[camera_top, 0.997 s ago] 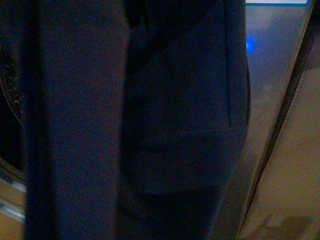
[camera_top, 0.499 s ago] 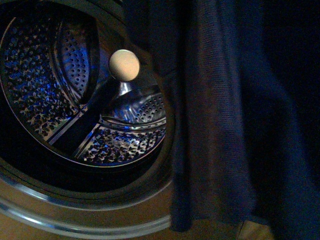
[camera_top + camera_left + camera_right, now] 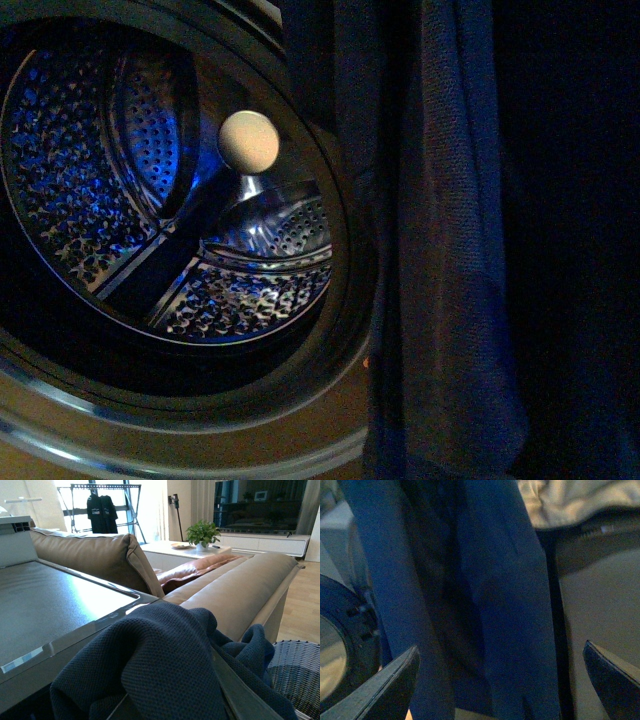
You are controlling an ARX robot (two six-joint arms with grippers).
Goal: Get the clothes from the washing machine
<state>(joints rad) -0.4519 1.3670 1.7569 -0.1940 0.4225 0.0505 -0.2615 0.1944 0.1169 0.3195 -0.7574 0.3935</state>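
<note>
Living room fills the left wrist view: tan leather sofa [image 3: 100, 555], potted plant [image 3: 202, 532] on a low white table behind it, drying rack [image 3: 105, 500] with dark shirts by the window.

Woven basket [image 3: 297, 672]: on the floor beside the sofa end.

Washing machine [image 3: 200, 435]: porthole open to the front camera, perforated drum [image 3: 90, 170] lit blue. Pale round knob [image 3: 248, 141] sits at about 2 o'clock within the opening. Grey top panel also seen [image 3: 60, 605].

Clothes [image 3: 450, 250]: outside the drum, hanging in vertical folds from 12 to 6 o'clock down the right half of the front view, overlapping the porthole rim at 3 o'clock.

Left gripper [image 3: 172, 680]: above the machine's top edge, the navy knit [image 3: 165, 650] draped in a heap over it. Jaws buried under fabric; cannot tell whether clenched or released.

Right gripper [image 3: 500, 650]: released, fingers [image 3: 390, 685] spread wide. Hanging fabric [image 3: 505, 590] lies beyond the gap, with no contact visible.
</note>
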